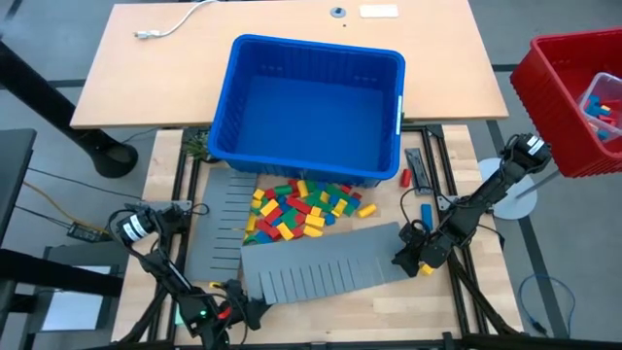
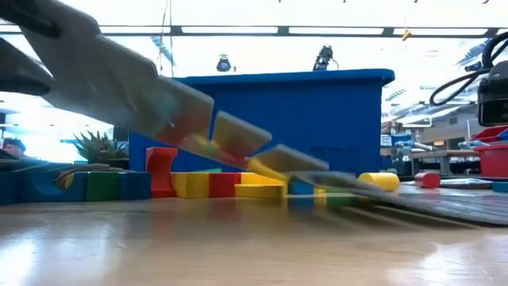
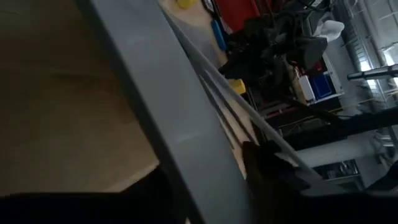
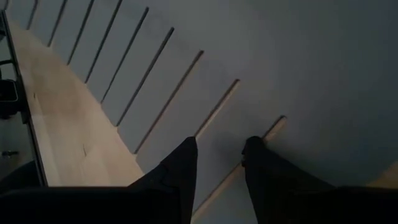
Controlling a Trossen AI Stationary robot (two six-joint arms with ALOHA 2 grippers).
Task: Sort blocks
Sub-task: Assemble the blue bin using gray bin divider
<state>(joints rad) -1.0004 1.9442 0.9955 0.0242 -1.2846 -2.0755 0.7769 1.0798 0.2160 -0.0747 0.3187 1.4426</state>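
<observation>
The blocks [image 1: 296,210], glossy plastic bricks lying every way, heap at the blue bin's [image 1: 309,107] six o'clock. At their six, a grey slotted panel [image 1: 326,262] runs eight to two. Right gripper [image 1: 408,259] and left gripper [image 1: 243,309] each close on one end.

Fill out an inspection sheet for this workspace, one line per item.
Surface: wooden table, bare toward the near edge.
Job's things: blocks piled in front of the empty blue bin; a few strays lie to the right.
Clutter: grey slotted panel tilted in front of the pile; second panel flat at left.
Grippers: left gripper and right gripper each at one end of the tilted panel.
Cables: white cable on the far desk.
Surroundings: red basket at right.
</observation>
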